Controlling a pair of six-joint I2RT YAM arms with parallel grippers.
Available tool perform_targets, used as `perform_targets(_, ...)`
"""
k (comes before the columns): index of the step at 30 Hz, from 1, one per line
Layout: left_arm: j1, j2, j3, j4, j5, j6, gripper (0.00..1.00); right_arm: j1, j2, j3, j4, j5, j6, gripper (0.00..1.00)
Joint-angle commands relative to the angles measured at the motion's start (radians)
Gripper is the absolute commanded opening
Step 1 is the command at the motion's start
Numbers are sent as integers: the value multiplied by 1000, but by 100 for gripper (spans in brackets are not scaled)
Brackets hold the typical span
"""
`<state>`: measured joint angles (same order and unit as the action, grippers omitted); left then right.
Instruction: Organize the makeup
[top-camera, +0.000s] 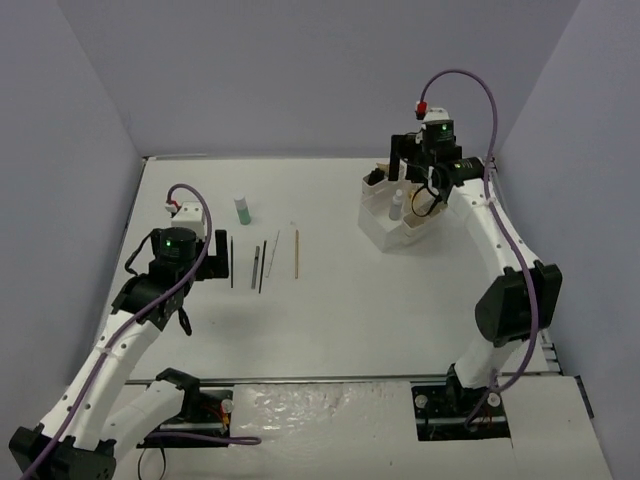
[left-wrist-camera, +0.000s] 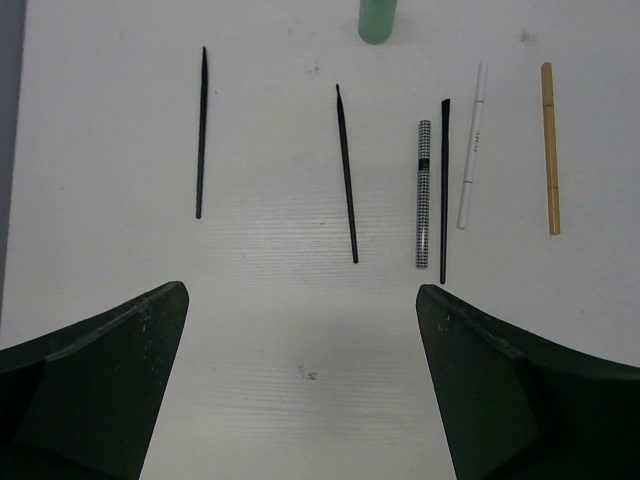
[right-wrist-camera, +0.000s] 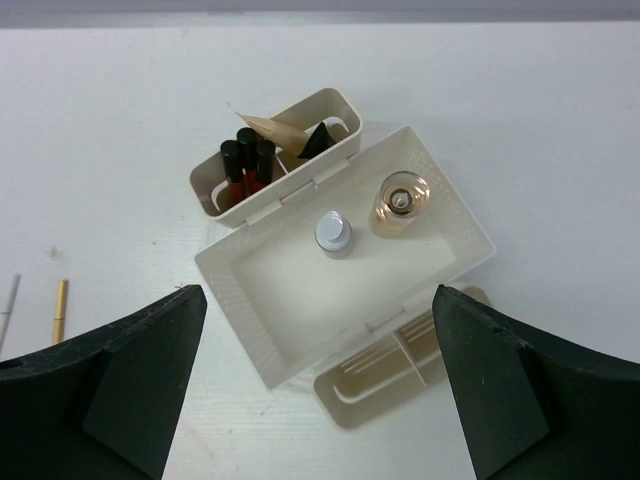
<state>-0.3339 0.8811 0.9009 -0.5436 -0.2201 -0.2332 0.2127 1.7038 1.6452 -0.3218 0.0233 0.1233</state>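
Note:
Several thin makeup sticks lie in a row on the table: two black pencils (left-wrist-camera: 201, 130) (left-wrist-camera: 346, 175), a checkered pen (left-wrist-camera: 423, 195), a black brush (left-wrist-camera: 444, 190), a white pencil (left-wrist-camera: 472, 145) and a tan pencil (left-wrist-camera: 550, 150). A green bottle (left-wrist-camera: 377, 18) stands beyond them. My left gripper (left-wrist-camera: 302, 290) is open and empty, above the table just short of the row. My right gripper (right-wrist-camera: 318, 290) is open and empty, high over the white box (right-wrist-camera: 215, 275). A grey-capped bottle (right-wrist-camera: 334, 233) and an amber bottle (right-wrist-camera: 401, 203) stand in the box.
A far side compartment of the box holds black-capped red tubes (right-wrist-camera: 245, 165), a tan piece (right-wrist-camera: 270, 128) and a black cone (right-wrist-camera: 320, 138). The near side compartment (right-wrist-camera: 390, 375) holds nothing. In the top view the box (top-camera: 375, 228) sits far right and the sticks (top-camera: 262, 262) centre-left.

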Motion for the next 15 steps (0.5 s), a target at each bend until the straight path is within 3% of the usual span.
perform_targets(1,15,122,114,106,91,-44,97,1,-204,-65,18,-13,-11,98)
perform_targets(6,19,322,218,161,118,-59,97,1,-365,-200,31,-39,-1,100)
perform_targets(15,37,681,397,402,91,-41,97,1,-685,-460,102,-89,37,100)
